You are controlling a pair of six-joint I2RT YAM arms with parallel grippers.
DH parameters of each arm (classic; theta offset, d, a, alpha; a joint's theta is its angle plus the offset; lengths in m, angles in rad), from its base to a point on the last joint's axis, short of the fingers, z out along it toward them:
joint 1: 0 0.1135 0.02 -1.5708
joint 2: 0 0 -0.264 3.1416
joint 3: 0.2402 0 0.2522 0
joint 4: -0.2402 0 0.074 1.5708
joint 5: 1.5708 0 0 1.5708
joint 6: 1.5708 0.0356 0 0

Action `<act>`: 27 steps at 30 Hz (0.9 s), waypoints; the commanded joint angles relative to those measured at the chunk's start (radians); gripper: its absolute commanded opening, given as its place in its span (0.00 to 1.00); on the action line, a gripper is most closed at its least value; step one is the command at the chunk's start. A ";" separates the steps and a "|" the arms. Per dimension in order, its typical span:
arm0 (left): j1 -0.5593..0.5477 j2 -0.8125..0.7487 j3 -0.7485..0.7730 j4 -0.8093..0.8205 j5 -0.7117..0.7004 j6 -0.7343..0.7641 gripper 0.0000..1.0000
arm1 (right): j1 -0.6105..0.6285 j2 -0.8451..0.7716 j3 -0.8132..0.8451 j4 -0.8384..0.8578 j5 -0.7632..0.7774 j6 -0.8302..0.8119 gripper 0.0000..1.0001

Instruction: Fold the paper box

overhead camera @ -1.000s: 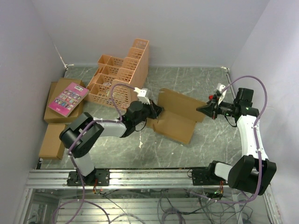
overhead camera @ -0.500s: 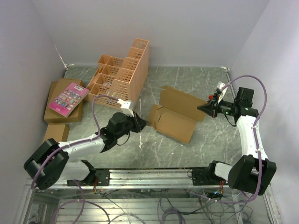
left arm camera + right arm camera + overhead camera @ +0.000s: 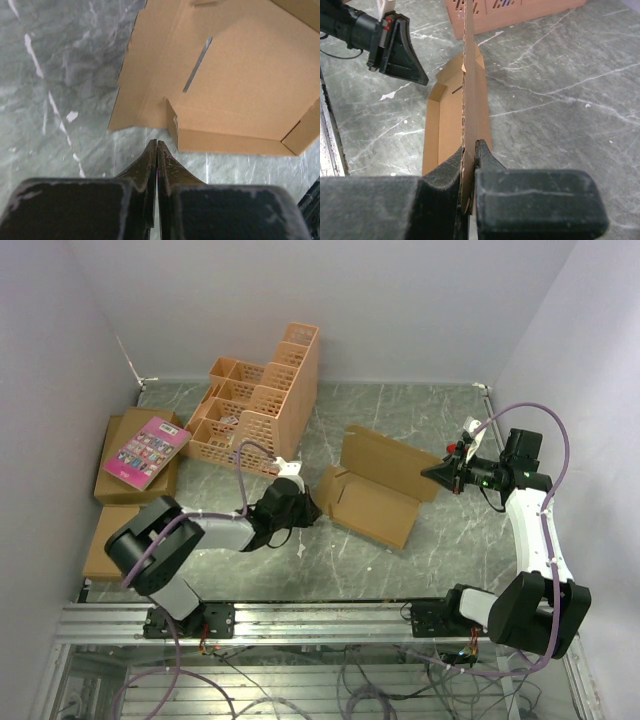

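The paper box (image 3: 372,502) is a brown cardboard sheet partly folded into a shallow tray, with one wide panel (image 3: 392,462) standing up at its back. My right gripper (image 3: 441,473) is shut on the right edge of that panel; the right wrist view shows the cardboard edge (image 3: 468,90) pinched in the right gripper (image 3: 469,150). My left gripper (image 3: 312,508) is low on the table just left of the box. In the left wrist view the left gripper (image 3: 157,145) is shut with nothing between its fingers, a little short of the box's near corner (image 3: 172,112).
An orange lattice crate (image 3: 262,405) stands at the back left. A pink book (image 3: 146,451) lies on brown cartons (image 3: 118,485), with another carton (image 3: 108,545) in front of them. A metal rail (image 3: 320,620) runs along the near edge, and walls close in both sides.
My left gripper has drawn back from the box's left flap toward the near left, and its arm has swung and resettled. The right arm and the raised panel have not moved.
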 commanded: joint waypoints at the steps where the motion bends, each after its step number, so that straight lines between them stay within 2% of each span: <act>1: -0.006 0.088 0.078 0.098 -0.024 0.032 0.08 | 0.001 -0.013 -0.004 -0.013 -0.020 -0.021 0.00; 11: -0.025 0.167 0.147 0.163 0.039 0.054 0.07 | 0.001 -0.007 -0.005 -0.016 -0.021 -0.023 0.00; 21: -0.059 0.226 0.199 0.132 0.106 0.082 0.07 | 0.001 -0.013 -0.011 -0.011 -0.019 -0.018 0.00; 24: -0.051 0.181 0.170 0.120 0.064 0.106 0.08 | 0.001 -0.010 -0.006 -0.020 -0.015 -0.030 0.00; 27: 0.000 0.072 0.145 0.049 0.045 0.143 0.12 | 0.001 -0.010 -0.002 -0.025 -0.015 -0.034 0.00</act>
